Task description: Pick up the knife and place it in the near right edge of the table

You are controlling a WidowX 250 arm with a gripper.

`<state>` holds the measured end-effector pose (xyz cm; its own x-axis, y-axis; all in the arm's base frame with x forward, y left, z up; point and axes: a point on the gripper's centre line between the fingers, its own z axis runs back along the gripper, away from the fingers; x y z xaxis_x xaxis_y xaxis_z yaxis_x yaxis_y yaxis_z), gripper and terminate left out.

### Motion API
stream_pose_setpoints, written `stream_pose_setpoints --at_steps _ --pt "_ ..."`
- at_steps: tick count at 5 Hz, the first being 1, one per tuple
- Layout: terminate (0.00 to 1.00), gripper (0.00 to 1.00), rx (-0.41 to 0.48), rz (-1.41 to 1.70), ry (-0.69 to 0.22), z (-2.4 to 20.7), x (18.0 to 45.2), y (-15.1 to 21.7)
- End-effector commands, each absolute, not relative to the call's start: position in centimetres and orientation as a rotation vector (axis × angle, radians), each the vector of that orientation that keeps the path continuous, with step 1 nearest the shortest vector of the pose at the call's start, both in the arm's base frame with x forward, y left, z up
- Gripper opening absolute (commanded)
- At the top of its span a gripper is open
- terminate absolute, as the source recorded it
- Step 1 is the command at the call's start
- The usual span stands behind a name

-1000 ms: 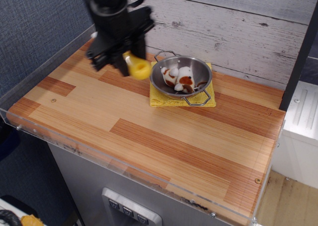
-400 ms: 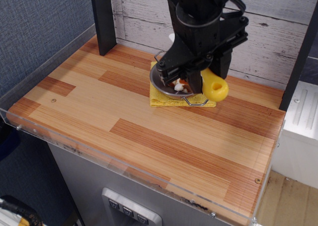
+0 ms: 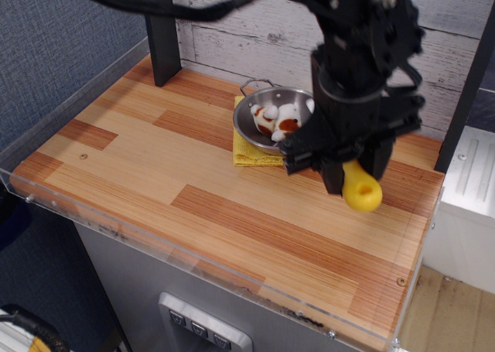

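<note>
My black gripper hangs over the right part of the wooden table, a little above its surface. It is shut on the knife. The chunky yellow handle with its rounded end shows, sticking out below the fingers toward the near right. The white blade's end shows behind the gripper. The arm comes in from the top and is motion-blurred.
A metal pan with a white and brown stuffed toy stands on a yellow cloth at the back centre. A black post stands at the back left. A clear acrylic rim edges the table.
My gripper has carried the knife from the back left, over the pan, to the right part of the table and toward the near edge.
</note>
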<state>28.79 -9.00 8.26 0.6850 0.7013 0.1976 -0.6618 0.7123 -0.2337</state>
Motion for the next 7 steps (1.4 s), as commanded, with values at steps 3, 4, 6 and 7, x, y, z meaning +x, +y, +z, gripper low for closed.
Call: stream_pose_setpoints --at_steps 3,4,6,7 --pt "0.0 0.0 -0.104 0.455 -0.185 3.9 28.4 -11.7" --pt "0.0 0.0 -0.11 0.419 -0.164 3.0 28.8 -12.5" --pt "0.0 0.0 -0.073 0.475 -0.175 1.9 29.0 -12.8" --pt "0.0 1.0 -0.064 0.58 -0.185 2.4 29.1 -12.3"
